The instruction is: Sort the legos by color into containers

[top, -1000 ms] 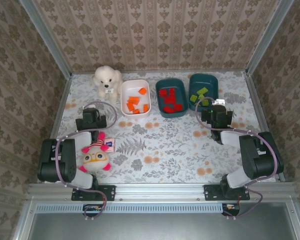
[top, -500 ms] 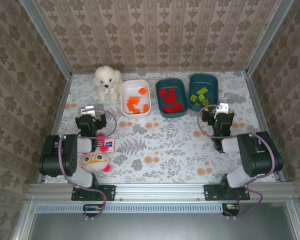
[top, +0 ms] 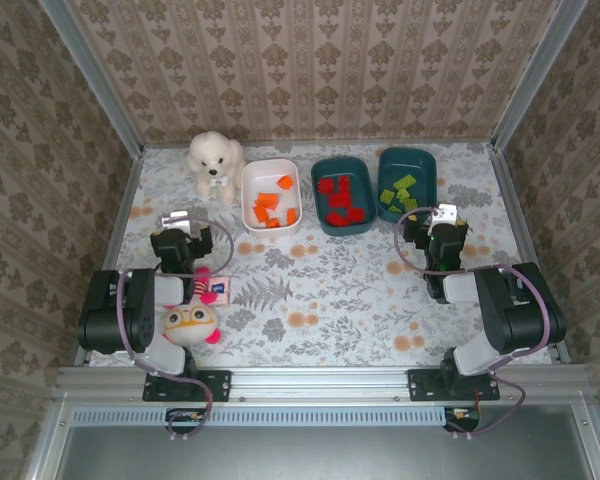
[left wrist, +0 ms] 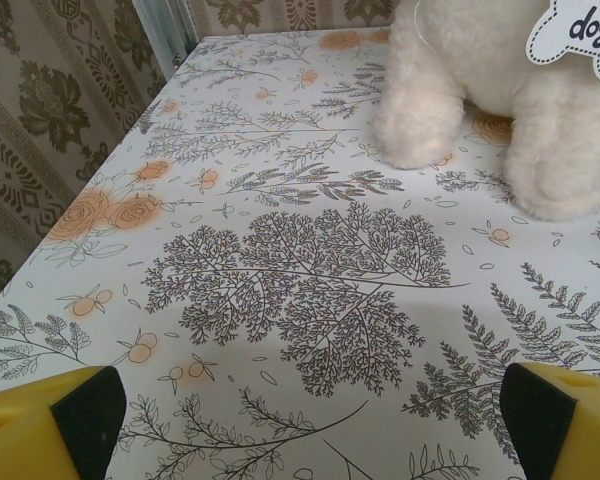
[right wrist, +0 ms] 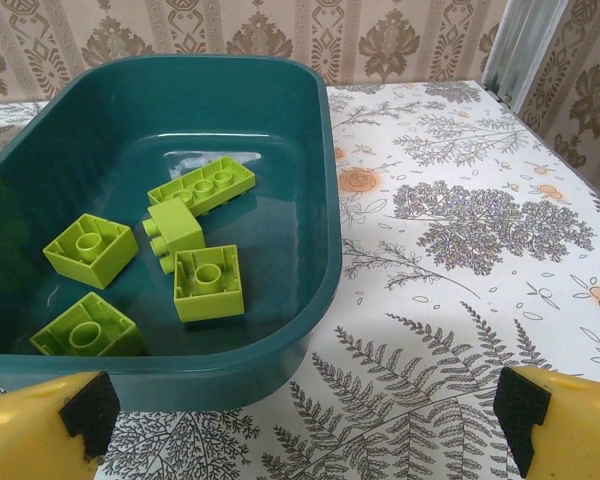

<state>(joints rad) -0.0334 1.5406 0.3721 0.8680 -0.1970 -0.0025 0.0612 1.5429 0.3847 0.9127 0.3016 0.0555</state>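
Lime-green legos [right wrist: 208, 282] lie in the right-hand dark teal bin [right wrist: 325, 250]; the right wrist camera shows five of them on its floor, most upside down, one tipped on its side. The right gripper [right wrist: 305, 425] hovers just in front of that bin's near wall, its yellow fingers spread wide apart with nothing between them. From above, the red legos [top: 340, 200] sit in the middle teal bin [top: 348, 166] and the orange legos [top: 271, 208] in the white bin [top: 270, 172], the three bins standing side by side in a row at the far side of the floral table [top: 310, 290]. A white plush dog [left wrist: 480, 90] sits just left of the white bin, a tag [left wrist: 580, 30] reading "dog" at its chest. The left gripper [left wrist: 300, 430] is low over bare tabletop facing the dog's paws, its jaws also wide apart and empty. A pink-and-white plush doll [top: 190, 318] lies beside the left arm near the table's front edge, and a small pink card [top: 217, 290] rests just beside the doll's hat.
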